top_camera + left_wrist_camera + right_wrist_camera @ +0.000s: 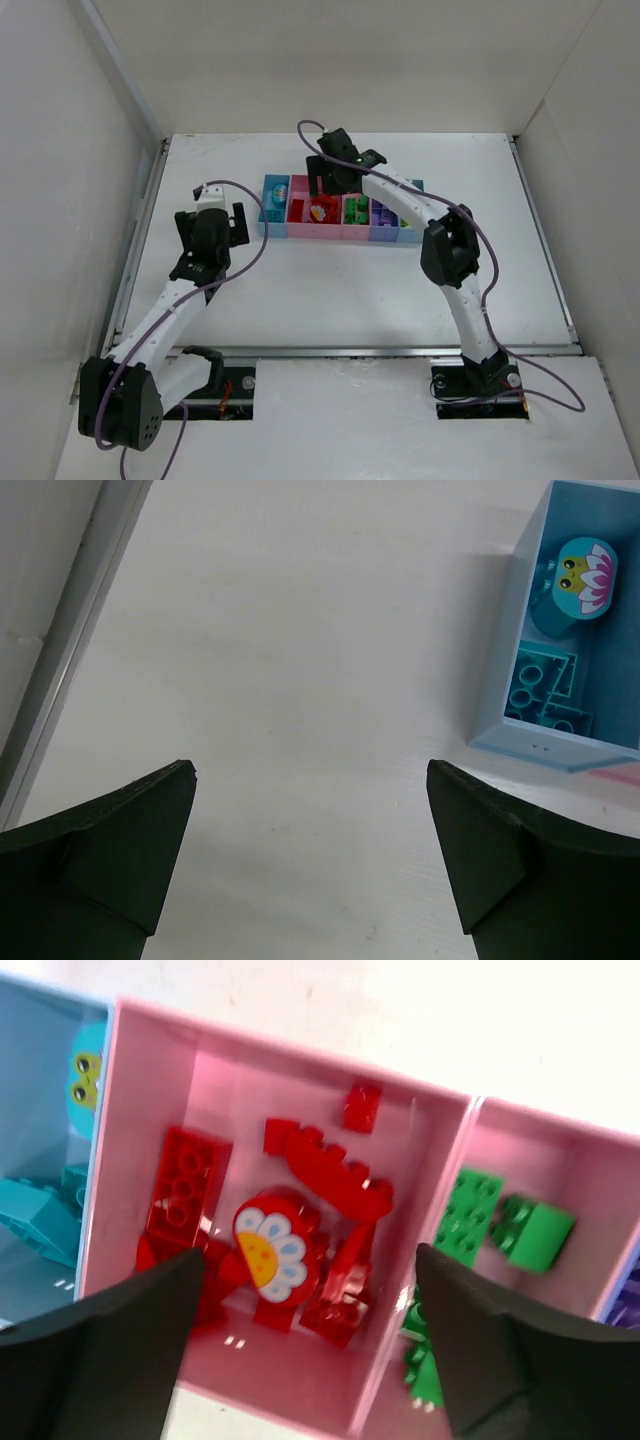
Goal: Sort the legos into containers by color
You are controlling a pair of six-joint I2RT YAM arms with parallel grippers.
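The row of containers stands at the table's middle back. In the right wrist view the wide pink bin holds several red legos, one with a flower print. The pink bin beside it holds green legos. The light blue end bin holds teal legos, one with a frog face. My right gripper is open and empty, above the wide pink bin. My left gripper is open and empty over bare table, left of the light blue bin.
White walls enclose the table on the left, back and right. A metal rail runs along the table's left edge. Purple legos lie in a bin further right. Cables loop from both arms.
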